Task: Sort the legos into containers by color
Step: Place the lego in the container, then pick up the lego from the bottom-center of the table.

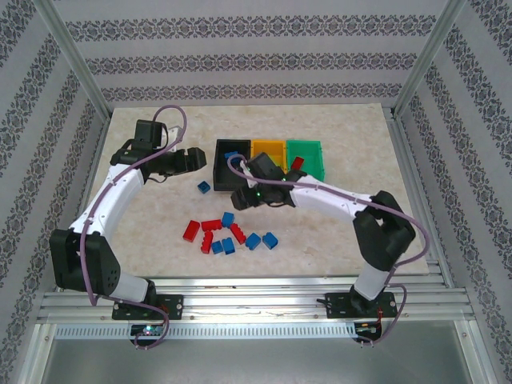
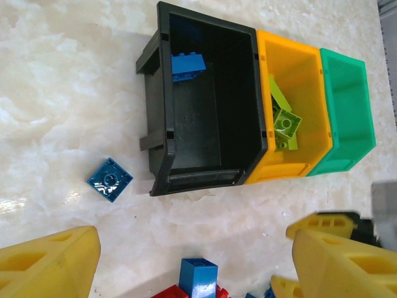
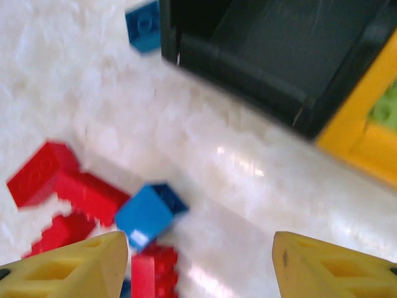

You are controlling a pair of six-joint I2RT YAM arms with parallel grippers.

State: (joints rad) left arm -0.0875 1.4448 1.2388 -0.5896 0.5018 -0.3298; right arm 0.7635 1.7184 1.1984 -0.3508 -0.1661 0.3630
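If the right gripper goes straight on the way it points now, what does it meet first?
Probably the bare marble tabletop; the right gripper is open, with a small blue plastic brick beside one finger.

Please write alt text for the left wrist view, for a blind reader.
Three bins stand in a row: a black bin holding a blue brick, an orange-yellow bin holding lime green bricks, a green bin. A loose blue brick lies on the table left of the black bin; the open left gripper's yellow fingers frame the bottom corners.

Our arms — white links [image 1: 108,200] w/ black joints [image 1: 80,260], mauve cables [image 1: 185,124] along 'em; fingers [image 2: 43,264] yellow w/ cutouts.
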